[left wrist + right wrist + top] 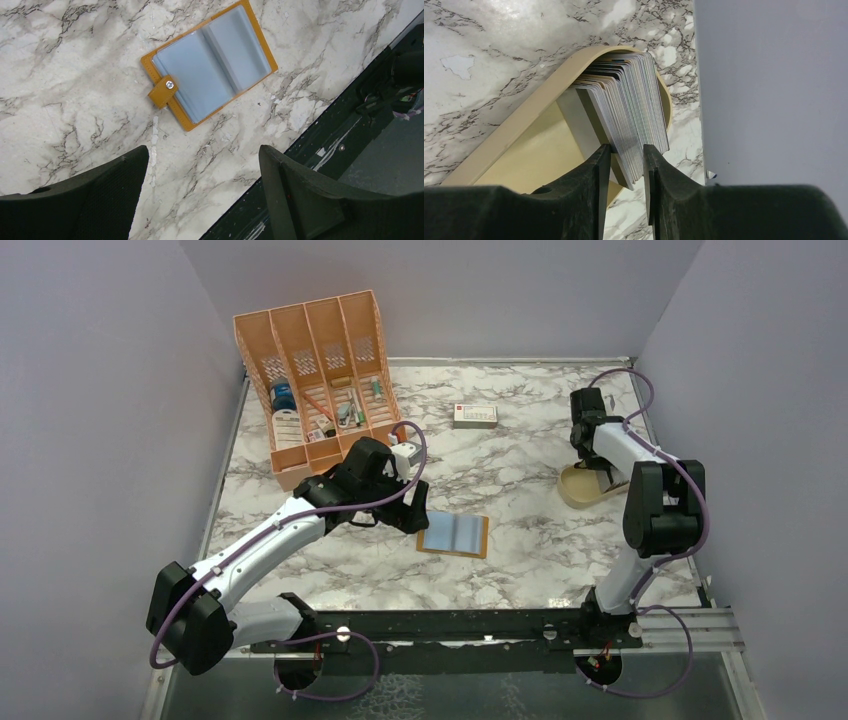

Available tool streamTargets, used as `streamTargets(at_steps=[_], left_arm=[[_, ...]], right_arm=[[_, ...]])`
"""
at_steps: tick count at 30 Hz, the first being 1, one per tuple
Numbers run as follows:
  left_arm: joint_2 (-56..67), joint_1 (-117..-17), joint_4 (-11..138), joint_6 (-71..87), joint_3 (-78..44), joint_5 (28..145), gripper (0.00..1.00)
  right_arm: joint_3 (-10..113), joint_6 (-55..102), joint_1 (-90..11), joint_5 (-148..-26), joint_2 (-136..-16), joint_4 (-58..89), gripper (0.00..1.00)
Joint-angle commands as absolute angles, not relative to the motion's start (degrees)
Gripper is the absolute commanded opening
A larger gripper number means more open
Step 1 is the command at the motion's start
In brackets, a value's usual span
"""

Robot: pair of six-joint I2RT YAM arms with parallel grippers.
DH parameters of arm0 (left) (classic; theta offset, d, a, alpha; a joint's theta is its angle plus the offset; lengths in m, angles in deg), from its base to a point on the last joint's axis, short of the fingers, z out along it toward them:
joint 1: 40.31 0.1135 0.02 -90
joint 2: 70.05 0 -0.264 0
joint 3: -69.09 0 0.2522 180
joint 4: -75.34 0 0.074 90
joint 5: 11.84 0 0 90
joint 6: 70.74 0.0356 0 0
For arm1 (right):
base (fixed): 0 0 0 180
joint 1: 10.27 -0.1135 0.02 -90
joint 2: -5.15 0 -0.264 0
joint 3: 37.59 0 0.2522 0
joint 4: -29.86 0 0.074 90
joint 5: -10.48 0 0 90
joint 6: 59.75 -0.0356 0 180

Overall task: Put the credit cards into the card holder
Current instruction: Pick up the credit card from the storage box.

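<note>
The card holder point(453, 534) point(210, 65) lies open on the marble, mustard-orange outside with grey-blue pockets up and its stud tab folded over one edge. My left gripper point(408, 512) point(202, 155) hovers just left of it, open and empty. A thick stack of credit cards point(634, 100) stands on edge in a tan oval dish point(524, 125) point(572, 490) at the right side of the table. My right gripper point(626, 150) point(603, 476) reaches down into the dish, its fingers closed narrowly on either side of part of the stack, with card edges filling the gap between the tips.
A large orange desk organiser point(320, 370) with small items stands at the back left. A white box with a red mark point(475, 415) lies at the back centre. The side wall point(774, 90) is close beside the dish. A black rail point(350, 130) runs along the near table edge.
</note>
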State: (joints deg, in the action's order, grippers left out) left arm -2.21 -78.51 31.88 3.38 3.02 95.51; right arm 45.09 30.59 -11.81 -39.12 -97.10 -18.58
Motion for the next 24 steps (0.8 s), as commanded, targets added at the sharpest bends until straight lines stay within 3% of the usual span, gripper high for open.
streamTargets(at_steps=[1, 14, 24], left_arm=[[-3.38, -78.11, 31.37, 4.28, 3.29, 94.91, 0.84], [-3.51, -78.03, 31.41, 4.27, 3.29, 94.79, 0.84], [-2.88, -77.85, 31.35, 4.26, 3.47, 95.52, 0.88]], right_arm=[[45.08, 31.3, -11.41, -39.03, -95.18, -16.91, 0.28], [45.34, 31.31, -11.45, -41.76, -93.8, -17.21, 0.01], [50.7, 27.57, -11.5, -50.68, -91.29, -24.84, 0.01]])
